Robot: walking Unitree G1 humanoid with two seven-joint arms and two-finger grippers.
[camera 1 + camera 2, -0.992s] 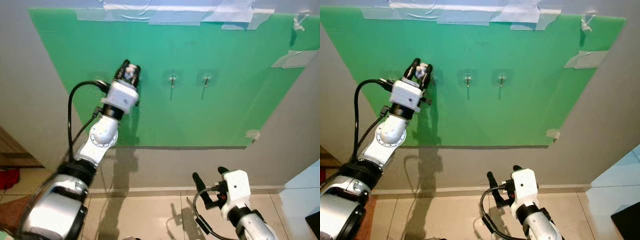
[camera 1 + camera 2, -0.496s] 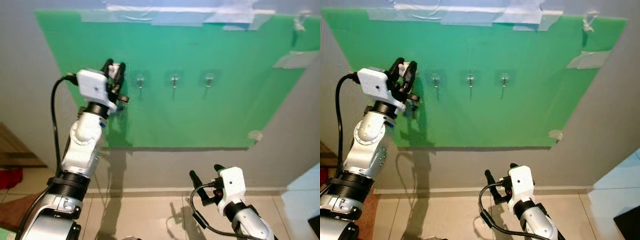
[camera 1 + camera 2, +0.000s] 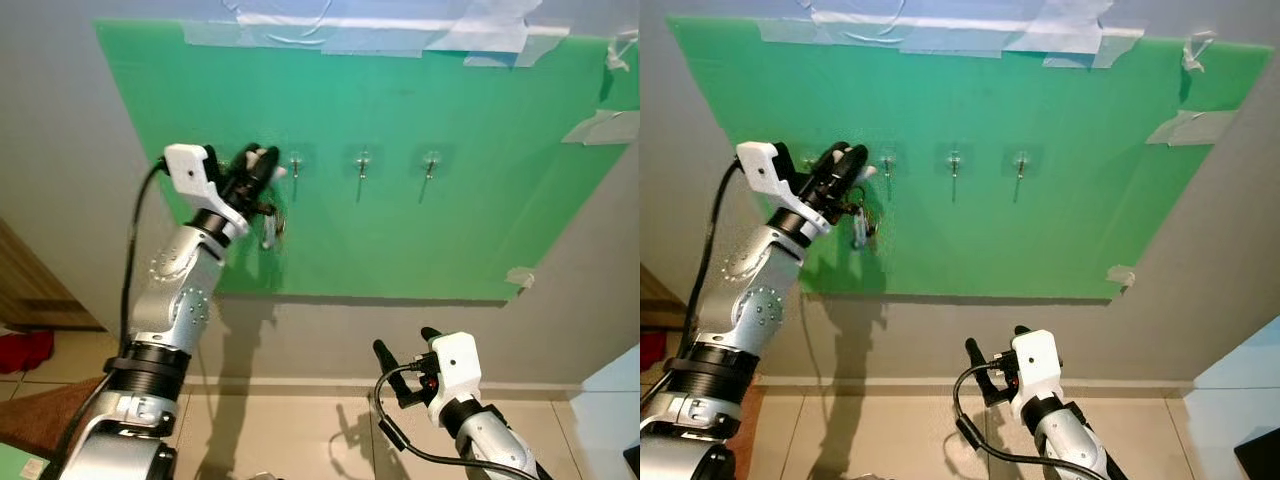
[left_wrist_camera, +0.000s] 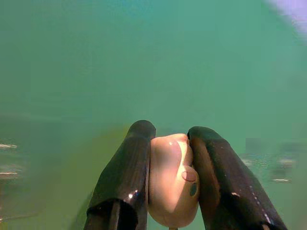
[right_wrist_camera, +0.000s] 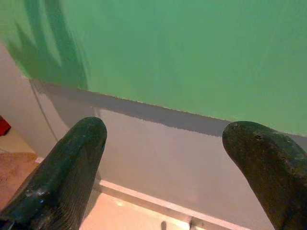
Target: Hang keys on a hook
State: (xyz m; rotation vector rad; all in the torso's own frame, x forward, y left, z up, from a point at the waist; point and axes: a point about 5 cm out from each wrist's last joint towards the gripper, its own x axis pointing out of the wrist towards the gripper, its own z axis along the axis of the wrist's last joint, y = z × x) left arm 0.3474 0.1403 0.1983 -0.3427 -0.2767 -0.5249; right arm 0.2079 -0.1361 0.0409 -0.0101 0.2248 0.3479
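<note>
We see our left gripper (image 3: 262, 163) raised against the green board (image 3: 400, 220) taped to the grey wall (image 3: 60, 150), between the leftmost and the second of four small clear-backed metal hooks (image 3: 295, 162). In the left wrist view its two black fingers (image 4: 125, 177) are clamped on a pale, rounded key fob (image 4: 171, 179), with the green surface blurred close behind. Below the gripper the keys (image 3: 270, 227) dangle from that fob, hanging against the board a little left of and below the second hook; we cannot tell whether they touch the hook. The third hook (image 3: 363, 161) and the fourth hook (image 3: 431, 162) sit in a row further right, both bare.

Our right gripper (image 3: 402, 354) is low, near the beige tiled floor (image 3: 300, 440), well apart from the hooks. Its fingers (image 5: 62, 177) stand wide apart with nothing between them, pointing at the lower edge of the board and the wall beneath it.

Strips of clear tape (image 3: 380, 35) hold the board's top edge.
</note>
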